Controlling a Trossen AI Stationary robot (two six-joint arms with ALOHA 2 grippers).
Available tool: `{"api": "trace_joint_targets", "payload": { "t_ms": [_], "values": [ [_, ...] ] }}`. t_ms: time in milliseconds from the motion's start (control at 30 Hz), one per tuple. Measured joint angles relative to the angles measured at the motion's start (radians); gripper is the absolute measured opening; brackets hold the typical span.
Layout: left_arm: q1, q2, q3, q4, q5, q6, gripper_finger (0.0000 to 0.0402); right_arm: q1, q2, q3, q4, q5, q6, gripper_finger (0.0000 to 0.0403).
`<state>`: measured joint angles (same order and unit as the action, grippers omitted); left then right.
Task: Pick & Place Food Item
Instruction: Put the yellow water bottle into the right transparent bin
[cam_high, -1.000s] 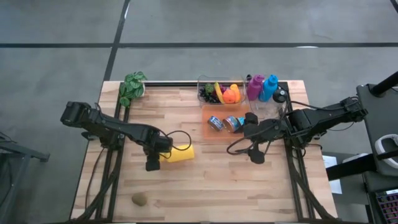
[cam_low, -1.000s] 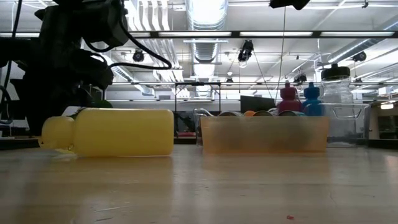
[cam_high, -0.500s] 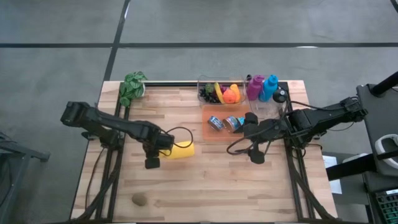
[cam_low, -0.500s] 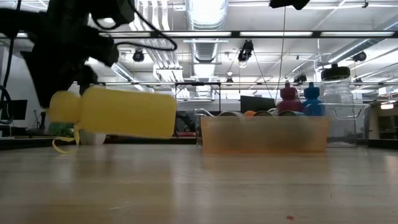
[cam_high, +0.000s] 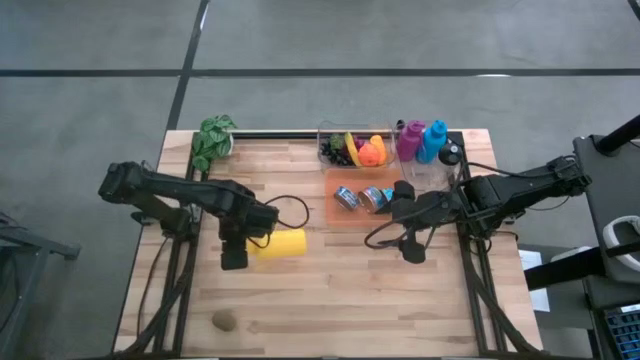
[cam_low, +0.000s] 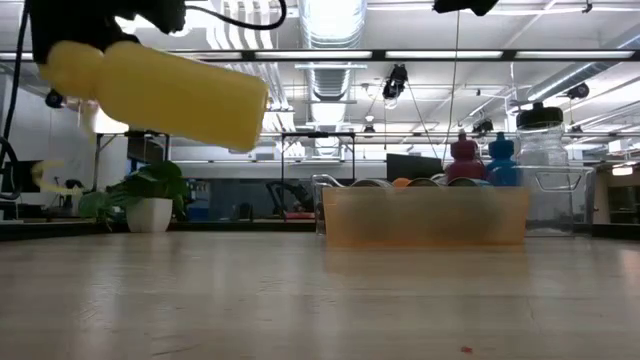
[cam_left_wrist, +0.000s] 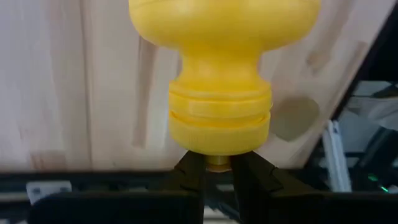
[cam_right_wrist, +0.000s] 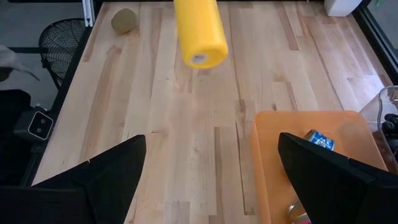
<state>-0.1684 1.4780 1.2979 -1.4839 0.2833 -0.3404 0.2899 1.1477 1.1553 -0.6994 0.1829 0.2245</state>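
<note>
A yellow plastic bottle (cam_high: 280, 243) hangs in the air over the table's left-middle. In the low view the bottle (cam_low: 160, 88) is high above the wood, its cap end up and to the picture's left. My left gripper (cam_high: 248, 240) is shut on that cap end, also seen in the left wrist view (cam_left_wrist: 217, 165). A small brown-green fruit (cam_high: 225, 320) lies on the table near the near-left corner. My right gripper (cam_high: 405, 220) waits open beside the orange tray (cam_high: 345, 222), its fingers spread wide (cam_right_wrist: 211, 158). My left gripper pinches the bottle at the tip of its yellow cap (cam_left_wrist: 218, 160), between the free ends of the two fingers. The fingers come nearly straight down from above, across the bottle's length. The bottle is lifted clear, nearly lying, its base slanting a little down.
The orange tray holds a few small cans (cam_high: 362, 198). Behind it stand a clear box of fruit (cam_high: 355, 150), pink and blue bottles (cam_high: 420, 140) and a clear jar (cam_high: 432, 175). A potted plant (cam_high: 212, 140) is at the far-left corner. Bare wood spans the near half.
My left gripper has risen with the bottle and drifted a little toward the table's left edge. The bottle, lying on the table a second ago, is now lifted clear and tilted, cap end higher. My right arm has kept still.
</note>
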Motion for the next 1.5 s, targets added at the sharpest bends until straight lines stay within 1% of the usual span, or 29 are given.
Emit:
{"api": "trace_joint_targets", "payload": {
  "t_ms": [133, 233, 433, 567, 633, 833, 1067, 1200, 1333, 1500],
  "values": [
    [0.000, 0.009, 0.065, -0.092, 0.024, -0.060, 0.0056, 0.000, 0.000, 0.000, 0.000, 0.000, 0.000, 0.0364],
    [0.000, 0.013, 0.096, -0.087, 0.041, -0.081, 0.0056, 0.000, 0.000, 0.000, 0.001, 0.000, 0.000, 0.0364],
    [0.007, 0.049, 0.117, -0.087, 0.185, -0.103, 0.0056, 0.000, 0.000, 0.000, 0.002, 0.000, 0.000, 0.0364],
    [0.023, 0.065, 0.103, -0.088, 0.336, -0.108, 0.0056, 0.000, 0.000, 0.000, 0.002, 0.000, 0.001, 0.0364],
    [0.029, 0.068, 0.102, -0.086, 0.399, -0.135, 0.0056, 0.000, 0.000, 0.000, 0.002, 0.000, 0.000, 0.0364],
    [0.046, 0.070, 0.102, -0.088, 0.536, -0.287, 0.0056, 0.000, 0.000, 0.000, 0.002, 0.000, 0.000, 0.0364],
    [0.047, 0.071, 0.102, -0.088, 0.636, -0.526, 0.0056, 0.000, 0.000, 0.000, 0.002, 0.000, 0.003, 0.0364],
    [0.046, 0.071, 0.097, -0.087, 0.746, -0.670, 0.0056, 0.000, 0.000, 0.000, 0.002, 0.000, 0.003, 0.0364],
    [0.046, 0.071, 0.056, -0.087, 0.873, -0.826, 0.0056, 0.000, 0.000, 0.000, 0.002, 0.000, 0.003, 0.0364],
    [0.045, 0.071, -0.041, -0.088, 1.006, -0.915, 0.0056, 0.000, 0.000, 0.000, 0.002, 0.000, 0.003, 0.0364]
  ]
}}
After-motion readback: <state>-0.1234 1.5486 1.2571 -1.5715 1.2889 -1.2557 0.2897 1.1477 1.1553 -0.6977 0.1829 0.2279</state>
